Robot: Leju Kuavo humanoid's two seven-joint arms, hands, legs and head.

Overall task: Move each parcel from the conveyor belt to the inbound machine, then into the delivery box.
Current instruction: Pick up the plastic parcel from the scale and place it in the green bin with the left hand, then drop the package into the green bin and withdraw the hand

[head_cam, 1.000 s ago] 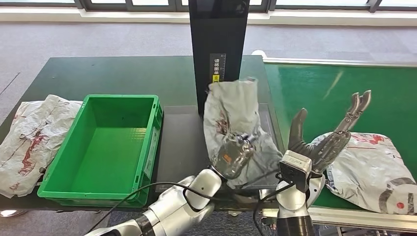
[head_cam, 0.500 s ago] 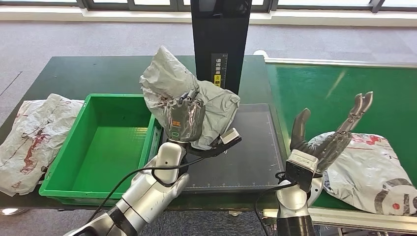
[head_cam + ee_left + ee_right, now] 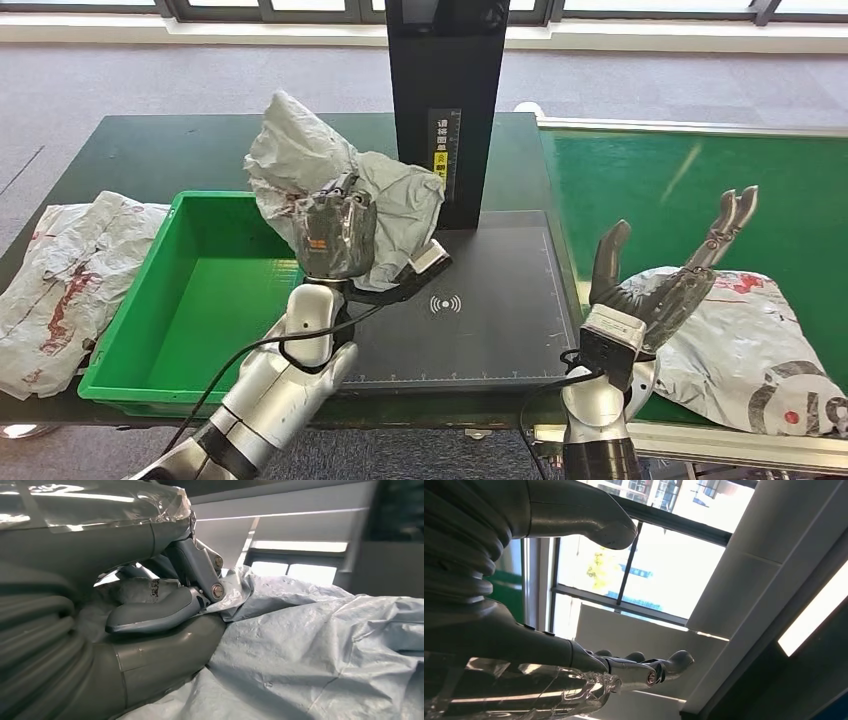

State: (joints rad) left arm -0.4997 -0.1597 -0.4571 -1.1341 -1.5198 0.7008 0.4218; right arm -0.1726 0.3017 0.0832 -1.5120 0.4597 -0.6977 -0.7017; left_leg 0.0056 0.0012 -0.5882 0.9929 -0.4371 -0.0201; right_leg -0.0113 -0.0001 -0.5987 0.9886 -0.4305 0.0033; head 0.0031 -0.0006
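The conveyor belt [image 3: 700,190] runs along the right of the black inbound machine [image 3: 447,100], whose flat scan pad [image 3: 480,300] lies at the tower's foot. Left of the machine sits the green delivery box [image 3: 130,330], with nothing to be seen inside it. One grey parcel [image 3: 760,345] lies on the belt, right of the machine; another crumpled parcel [image 3: 70,275] lies on the table past the box's far side.

The held parcel [image 3: 300,165] hangs just left of the machine, over the box's near wall — half above the box, half above the pad. The left hand [image 3: 335,235] clamps a fold of it, the thumb [image 3: 150,617] pressed onto the plastic. The right hand [image 3: 660,290] stands over the belt's edge with fingers spread, holding nothing.

The risk, as I judge it: the limp bag is gripped by one fold, so letting go now could leave it draped on the box rim or slid back onto the pad.
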